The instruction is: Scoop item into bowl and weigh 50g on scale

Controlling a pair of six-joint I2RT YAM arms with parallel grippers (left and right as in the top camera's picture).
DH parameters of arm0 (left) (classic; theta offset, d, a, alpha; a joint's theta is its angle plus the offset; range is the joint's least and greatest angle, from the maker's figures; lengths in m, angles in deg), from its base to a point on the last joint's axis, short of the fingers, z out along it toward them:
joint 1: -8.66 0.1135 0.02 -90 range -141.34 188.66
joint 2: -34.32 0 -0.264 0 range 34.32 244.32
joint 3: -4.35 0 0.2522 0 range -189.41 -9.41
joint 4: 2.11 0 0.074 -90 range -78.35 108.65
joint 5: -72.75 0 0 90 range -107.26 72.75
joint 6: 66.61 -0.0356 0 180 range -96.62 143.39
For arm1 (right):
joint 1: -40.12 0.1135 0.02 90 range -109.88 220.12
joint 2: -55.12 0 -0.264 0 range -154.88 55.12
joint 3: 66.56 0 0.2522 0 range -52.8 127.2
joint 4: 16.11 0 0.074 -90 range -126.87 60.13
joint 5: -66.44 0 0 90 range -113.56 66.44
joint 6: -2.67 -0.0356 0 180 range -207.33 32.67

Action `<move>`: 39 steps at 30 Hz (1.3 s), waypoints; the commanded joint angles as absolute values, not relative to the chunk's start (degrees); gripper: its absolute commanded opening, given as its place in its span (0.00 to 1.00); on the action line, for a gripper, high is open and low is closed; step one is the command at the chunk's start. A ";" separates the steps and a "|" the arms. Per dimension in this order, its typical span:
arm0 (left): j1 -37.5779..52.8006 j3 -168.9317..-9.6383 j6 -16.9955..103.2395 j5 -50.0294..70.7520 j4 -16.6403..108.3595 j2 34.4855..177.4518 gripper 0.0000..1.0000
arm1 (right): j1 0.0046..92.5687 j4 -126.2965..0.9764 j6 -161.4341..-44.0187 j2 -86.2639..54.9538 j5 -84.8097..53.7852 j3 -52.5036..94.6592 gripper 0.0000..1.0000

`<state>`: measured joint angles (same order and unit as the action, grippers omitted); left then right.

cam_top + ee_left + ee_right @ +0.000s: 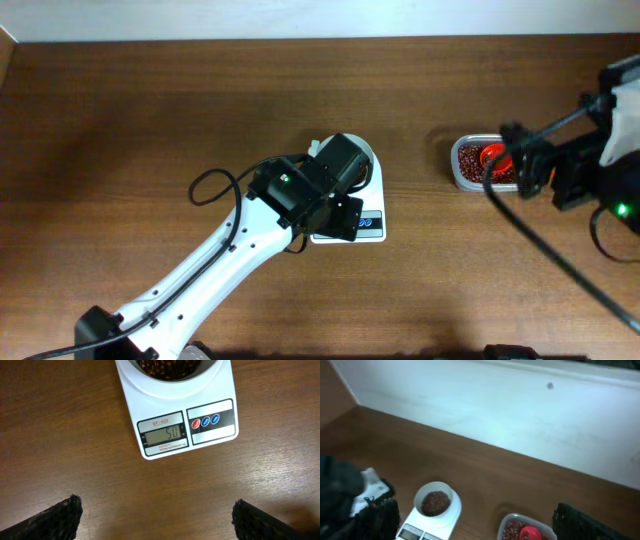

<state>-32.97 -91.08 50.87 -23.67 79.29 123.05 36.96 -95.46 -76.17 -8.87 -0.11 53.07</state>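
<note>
- Brown wood-grain worktop (pixel 120 120) is seen across all views, with a plain white wall (pixel 495 410) behind it in the right wrist view.
- A small white digital kitchen scale (pixel 175 404) is set near the middle of the worktop.
- "50" is shown on its grey display (pixel 162 436), and round red and blue buttons (pixel 205 421) are seen just beside the display.
- A round white thick-walled bowl (pixel 436 484) is stood on the scale's platform.
- A heap of small dark reddish-brown beans (pixel 436 502) is held inside the bowl.
- In the overhead view the bowl is largely covered by the white left arm (pixel 200 270).
- The left claw (pixel 157 517) is held above the bare worktop in front of the scale, its fingers spread wide with nothing between them.
- A clear rounded-rectangular plastic tub (pixel 462 165) is placed well apart from the scale, on the right side of the worktop.
- More beans and a red scoop (pixel 493 155) are contained in the tub.
- The right claw (pixel 480 522) is held above the tub, its fingers spread wide and nothing gripped.
</note>
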 commanded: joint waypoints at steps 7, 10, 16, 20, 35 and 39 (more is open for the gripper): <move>-33.10 -90.92 51.18 -23.56 79.20 123.03 0.99 | 41.25 -96.00 -75.51 -0.91 -4.40 35.82 0.99; -33.10 -90.92 51.18 -23.56 79.20 123.03 0.99 | 41.25 -90.45 -75.51 3.83 -4.40 21.05 0.99; -33.10 -90.92 51.18 -23.56 79.20 123.03 0.99 | 41.25 -69.16 -75.54 10.45 -4.38 -5.80 0.99; -33.10 -90.92 51.18 -23.56 79.22 123.03 0.99 | 41.25 -39.28 -75.78 18.15 -3.87 -31.50 0.99; -33.10 -90.92 51.18 -23.56 79.22 123.03 0.99 | 41.18 -33.54 -82.27 54.91 -13.29 -52.48 0.99; -33.10 -90.92 51.18 -23.56 79.22 123.03 0.99 | 41.25 -33.54 -82.22 54.80 -13.32 -52.48 0.99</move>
